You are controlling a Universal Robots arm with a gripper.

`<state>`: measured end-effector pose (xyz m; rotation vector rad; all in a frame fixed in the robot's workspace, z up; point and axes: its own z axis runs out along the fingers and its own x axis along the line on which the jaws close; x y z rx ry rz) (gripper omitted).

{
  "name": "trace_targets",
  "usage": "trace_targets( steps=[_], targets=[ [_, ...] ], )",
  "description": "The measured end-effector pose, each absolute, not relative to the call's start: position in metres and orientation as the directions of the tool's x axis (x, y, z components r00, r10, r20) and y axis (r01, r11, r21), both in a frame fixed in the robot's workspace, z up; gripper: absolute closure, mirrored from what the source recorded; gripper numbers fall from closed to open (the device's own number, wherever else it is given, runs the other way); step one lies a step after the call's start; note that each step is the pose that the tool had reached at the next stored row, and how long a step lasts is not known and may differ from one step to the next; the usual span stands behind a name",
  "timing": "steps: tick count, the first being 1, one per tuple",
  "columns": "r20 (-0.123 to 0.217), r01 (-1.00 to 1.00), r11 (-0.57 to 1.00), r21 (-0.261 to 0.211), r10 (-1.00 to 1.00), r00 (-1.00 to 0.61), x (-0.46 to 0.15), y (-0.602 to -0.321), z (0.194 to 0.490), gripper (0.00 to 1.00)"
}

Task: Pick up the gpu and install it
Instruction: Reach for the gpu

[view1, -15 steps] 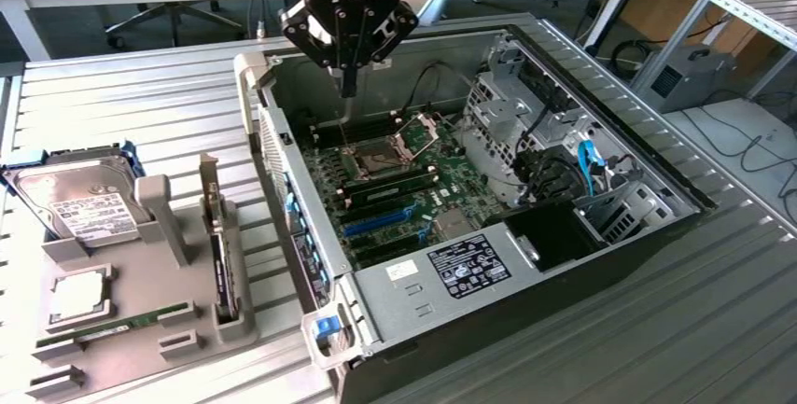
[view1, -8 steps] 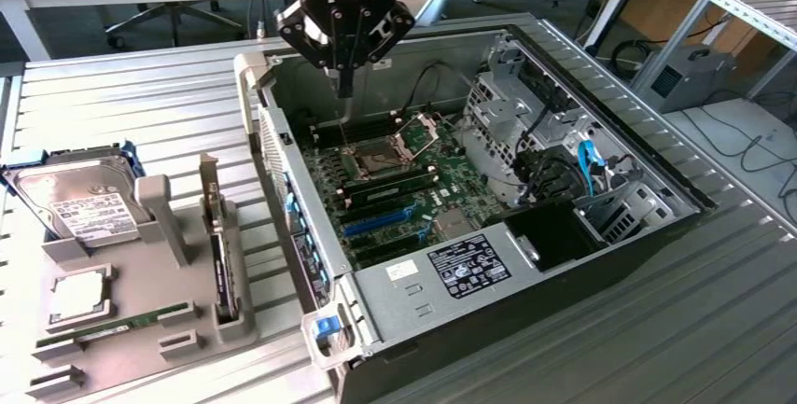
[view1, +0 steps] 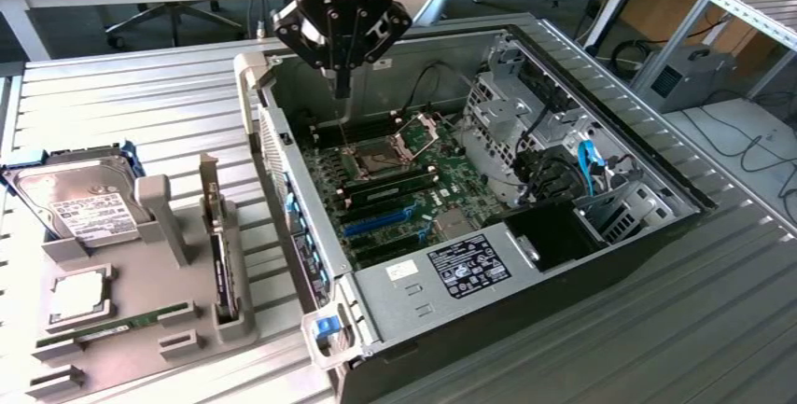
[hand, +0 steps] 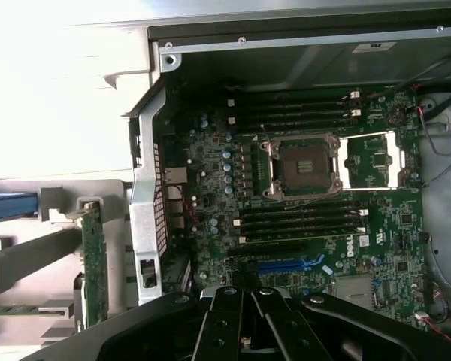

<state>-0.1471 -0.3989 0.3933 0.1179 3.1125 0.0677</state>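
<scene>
Nearest in the exterior view, at about eight o'clock from the open computer case (view1: 373,306), sits a grey parts holder (view1: 149,208). A narrow RAM stick (view1: 118,325) and a square processor chip (view1: 77,297) lie in it. The gpu (view1: 223,264) stands on edge in a slot along the holder's three o'clock side, untouched, with its silver bracket at the far end. The wrist view catches its green board edge (hand: 95,263).

It looks light, thin and stiff. Judging by the bare board and cooler face, it would not tolerate bending or a hard pinch on its components. The exposed upper edge, gripped across the card's thickness near its middle, seems the safest place to take hold. The smooth faces may be a little slippery.

At ten o'clock in the holder is a hard drive (view1: 81,208). Its white label carries print too fine to read.

Inside the case, the power supply sticker (view1: 464,267) is likewise unreadable. On the motherboard (view1: 412,189) the wrist view shows the word "DELL" (hand: 357,247) near a blue slot (hand: 286,265).

Farther off, at about eleven o'clock from the empty socket (view1: 373,161), the gripper (view1: 342,87) hangs above the board. Its jaws are pressed together and hold nothing, and it is well apart from the gpu.
</scene>
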Motion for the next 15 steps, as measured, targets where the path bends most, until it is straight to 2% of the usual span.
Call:
trace_targets(
  steps=[15],
  targets=[
    [-0.024,0.075,0.996,0.044,0.076,-0.997,-0.1526,-0.3989,0.3933,0.89]
  ],
)
